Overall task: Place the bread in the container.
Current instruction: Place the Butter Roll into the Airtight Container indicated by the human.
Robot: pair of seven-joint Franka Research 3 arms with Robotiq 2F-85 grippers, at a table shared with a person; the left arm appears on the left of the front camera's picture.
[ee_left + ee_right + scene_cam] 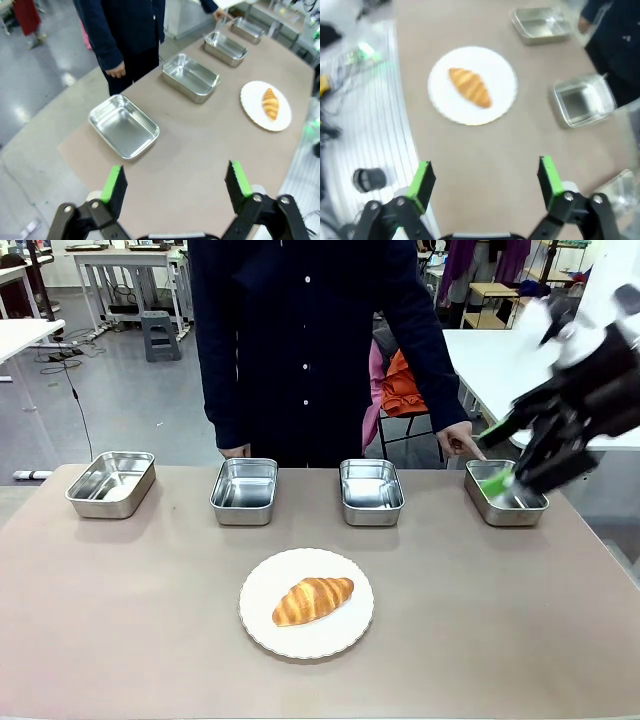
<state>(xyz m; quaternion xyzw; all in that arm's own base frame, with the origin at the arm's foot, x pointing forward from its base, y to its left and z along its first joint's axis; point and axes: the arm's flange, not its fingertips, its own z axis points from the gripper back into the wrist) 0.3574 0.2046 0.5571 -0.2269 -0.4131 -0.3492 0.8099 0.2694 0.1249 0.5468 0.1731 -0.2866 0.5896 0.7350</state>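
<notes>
Golden-brown and ridged, the croissant (pixel 313 600) lies on the round white scalloped plate (pixel 262 632) at the middle of the brown table (pixel 120 640), untouched and well apart from both grippers. The right gripper (pixel 497 455) hangs blurred above the far-right shiny rectangular steel tray (pixel 505 515), jaws wide apart and holding nothing. The left gripper (pixel 176 182) hovers over its own end of the table, jaws likewise apart and empty. The person's hand (pixel 458 438) has a finger down at that far-right tray's back corner, apparently marking it as the target, and that is the first hazard: an arm coming down there with bread could meet the finger. Next worry is the pick itself. The croissant looks soft and flaky and tapers at both ends, so a hard squeeze may crush it, while a grip too near a tip may let it slip out. A low approach could nudge the plate and slide it across the table. Then the row: three matching trays (pixel 243 512) sit alongside, so a drop into the wrong one is easy. The tray is also shallow and small, so a crooked release may leave the croissant across the rolled rim.
</notes>
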